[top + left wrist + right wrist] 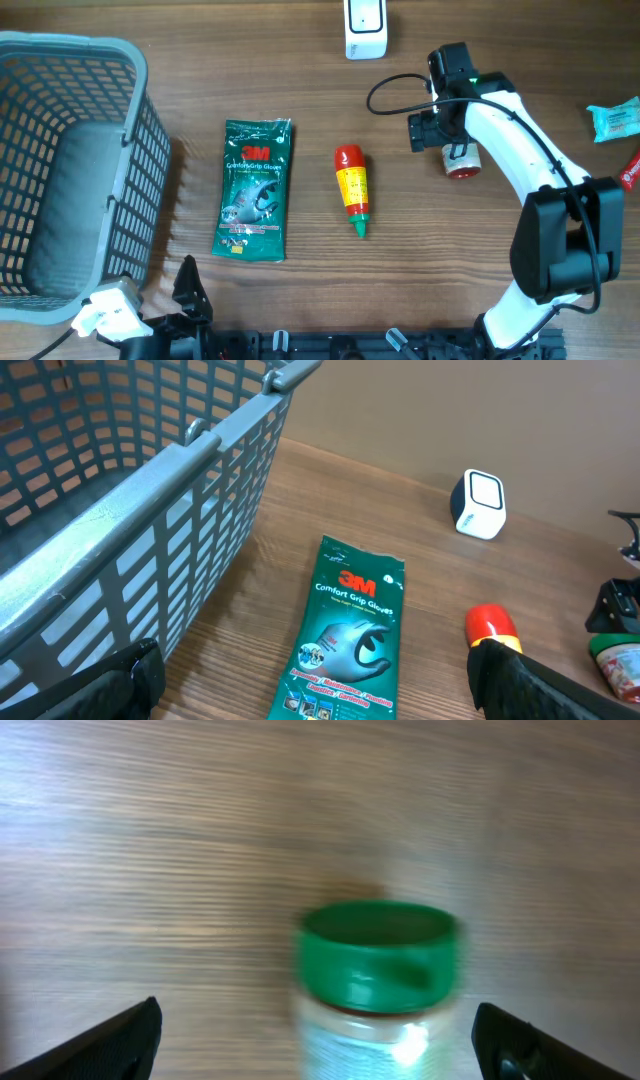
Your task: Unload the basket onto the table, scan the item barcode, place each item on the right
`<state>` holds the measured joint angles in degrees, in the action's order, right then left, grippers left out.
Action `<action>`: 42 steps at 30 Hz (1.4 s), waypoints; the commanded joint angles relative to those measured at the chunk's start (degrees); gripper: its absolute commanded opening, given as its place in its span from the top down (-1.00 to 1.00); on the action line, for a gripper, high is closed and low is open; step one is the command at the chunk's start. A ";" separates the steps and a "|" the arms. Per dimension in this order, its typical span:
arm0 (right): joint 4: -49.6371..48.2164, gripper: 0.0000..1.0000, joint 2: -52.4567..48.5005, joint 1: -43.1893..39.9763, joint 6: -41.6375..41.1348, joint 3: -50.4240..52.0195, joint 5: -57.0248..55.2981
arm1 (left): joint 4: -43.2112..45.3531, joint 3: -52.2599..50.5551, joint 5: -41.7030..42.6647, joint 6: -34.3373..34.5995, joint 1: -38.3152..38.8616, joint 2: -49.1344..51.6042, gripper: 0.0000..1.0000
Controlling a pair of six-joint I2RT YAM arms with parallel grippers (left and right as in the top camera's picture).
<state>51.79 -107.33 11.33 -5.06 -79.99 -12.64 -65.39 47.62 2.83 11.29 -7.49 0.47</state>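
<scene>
item: jar (375, 970), likely light, stiff, slick-sided | hold: across body under green cap | right pincer (315, 1040): apart, straddling jar, no contact | left pincer (315, 678): apart, empty

White scanner (366, 28) and small jar (462, 162), apart

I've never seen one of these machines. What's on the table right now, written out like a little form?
scanner: white, at the far edge
basket: grey, on the left
middle of table: 3M gloves packet and sauce bottle, lying apart
right claw: open, a finger on either side of a green-lidded jar, not gripping it
left claw: open, holding nothing
far right: teal packet
</scene>
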 commanded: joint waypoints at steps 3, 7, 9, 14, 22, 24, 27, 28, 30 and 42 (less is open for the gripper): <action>0.55 -0.99 0.76 -1.38 -7.58 -0.44 -4.07 | 0.20 0.04 -0.15 0.33 0.24 -0.20 -1.00; 1.40 -0.99 -2.05 -2.19 -5.66 -0.44 10.14 | 0.20 0.04 -0.15 0.33 0.24 -0.20 -1.00; 2.16 -1.00 -5.25 -2.21 -6.95 -0.42 10.25 | 0.20 0.04 -0.15 0.33 0.24 -0.20 -1.00; 2.23 -0.97 -11.65 -2.21 -6.05 -0.44 11.52 | 0.20 0.04 -0.15 0.33 0.24 -0.20 -1.00; -3.58 -0.79 -12.11 -2.21 -4.20 -0.44 12.74 | 0.20 0.04 -0.15 0.33 0.24 -0.20 -1.00; -5.03 -0.79 -12.11 -2.21 -5.42 -0.46 12.72 | 0.20 0.04 -0.15 0.33 0.24 -0.20 -1.00; -5.90 -0.66 -12.11 -2.21 -7.30 -1.88 12.83 | 0.20 0.04 -0.15 0.33 0.24 -0.20 -1.00; -5.81 -0.58 -12.11 -2.21 -7.56 -2.49 13.42 | 0.20 0.04 -0.15 0.33 0.24 -0.20 -1.00; -6.08 -0.43 -12.11 -2.21 -7.52 -3.04 18.38 | 0.20 0.04 -0.15 0.33 0.24 -0.20 -1.00; 7.48 -0.11 -12.04 -2.21 -13.62 -15.34 4.48 | 0.20 0.04 -0.15 0.33 0.24 -0.20 -1.00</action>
<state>55.94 -119.04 8.99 -12.91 -90.19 -5.19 -65.39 47.62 2.83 11.29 -7.49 0.47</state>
